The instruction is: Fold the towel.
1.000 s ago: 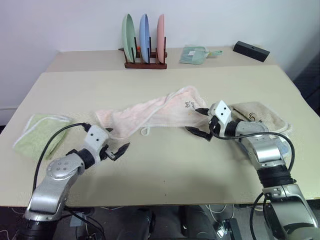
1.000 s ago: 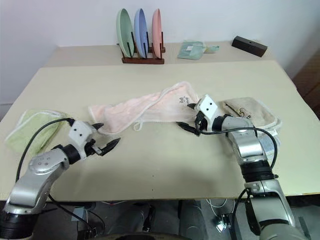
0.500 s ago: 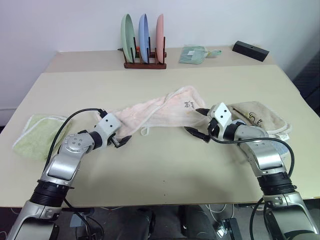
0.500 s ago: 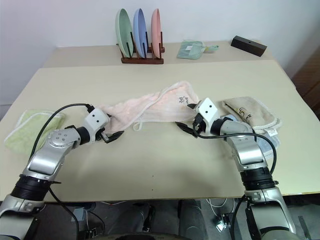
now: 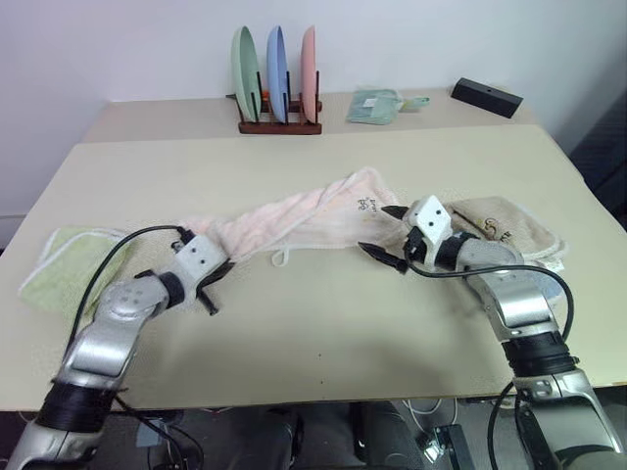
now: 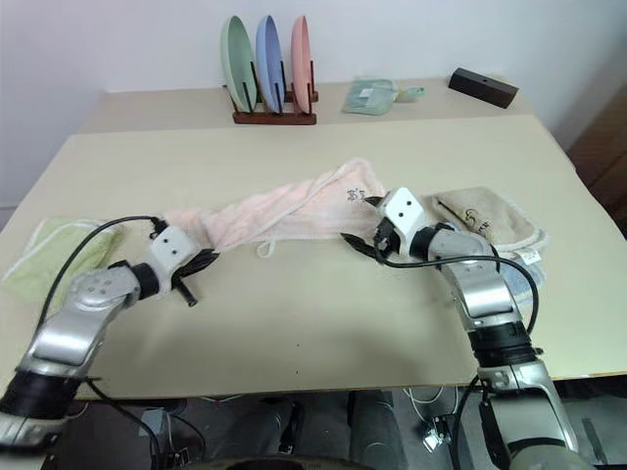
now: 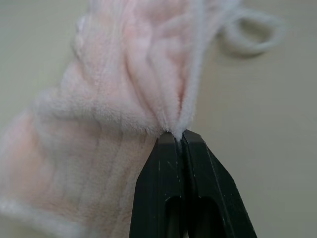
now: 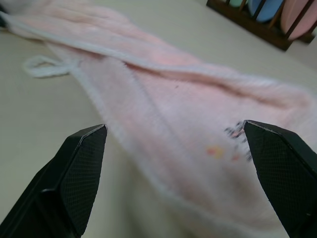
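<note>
Towel point(image 5: 304, 215), pale pink and long, lies stretched across the middle of the desk point(image 5: 323, 323), its white loop point(image 5: 284, 258) hanging off the near edge. My left fingers point(image 7: 179, 148) are pinched together on the towel's edge at its nine o'clock end. My right fingers point(image 8: 81, 148) stand wide apart at its three o'clock end, one over the dark printed mark point(image 5: 369, 205), gripping nothing.

Soft, even indoor light falls without glare, shadows on the table point(image 5: 323, 333) stay faint, and both wrist views blur with distance.
</note>
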